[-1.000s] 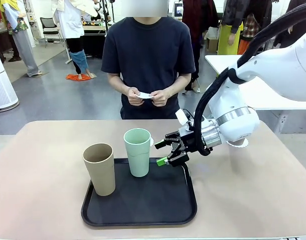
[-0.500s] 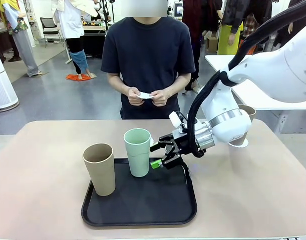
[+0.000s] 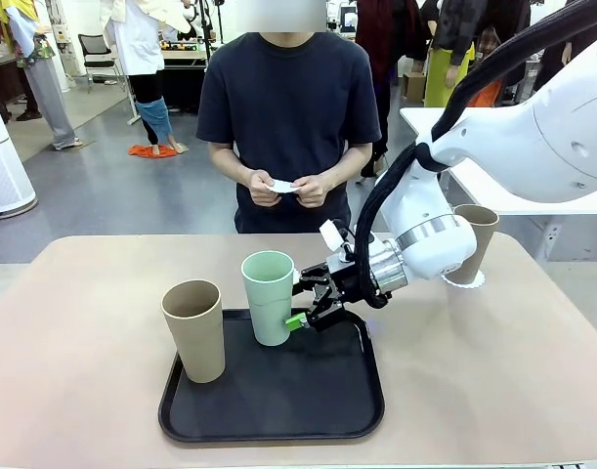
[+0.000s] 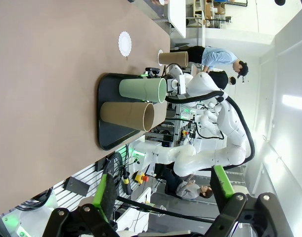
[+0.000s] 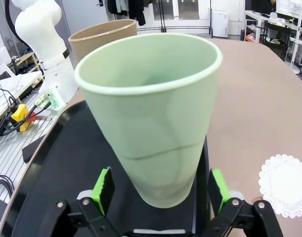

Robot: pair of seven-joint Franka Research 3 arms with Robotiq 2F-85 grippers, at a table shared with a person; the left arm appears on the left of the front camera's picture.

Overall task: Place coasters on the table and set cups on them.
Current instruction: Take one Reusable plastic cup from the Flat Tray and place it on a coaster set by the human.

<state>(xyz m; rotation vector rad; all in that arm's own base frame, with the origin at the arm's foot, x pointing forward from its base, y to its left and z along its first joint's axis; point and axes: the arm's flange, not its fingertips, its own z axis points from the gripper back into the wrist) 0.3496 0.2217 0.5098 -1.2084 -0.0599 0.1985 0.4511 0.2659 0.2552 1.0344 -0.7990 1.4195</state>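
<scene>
R gripper (image 3: pixel 303 305) has slid left since a sec ago, from over the tray's right edge up to the mint green cup (image 3: pixel 269 298). The arm no longer covers the tan cup (image 3: pixel 474 239) behind it. On the tabletop (image 3: pixel 83 293), the black tray (image 3: pixel 171 410) sits mid near edge. Mint green cup stands at the tray's far edge, w/ R jaws wide open either side of its lower part, gripping nothing. Second tan cup (image 3: pixel 193 330) is at the tray's left edge. Toward the far right corner, the tan cup sits on a coaster (image 3: pixel 466 281). A bare coaster (image 4: pixel 125 44) lies on the tabletop near the tray. L gripper (image 4: pixel 162 190) is up off the tabletop, wide open, empty.
</scene>
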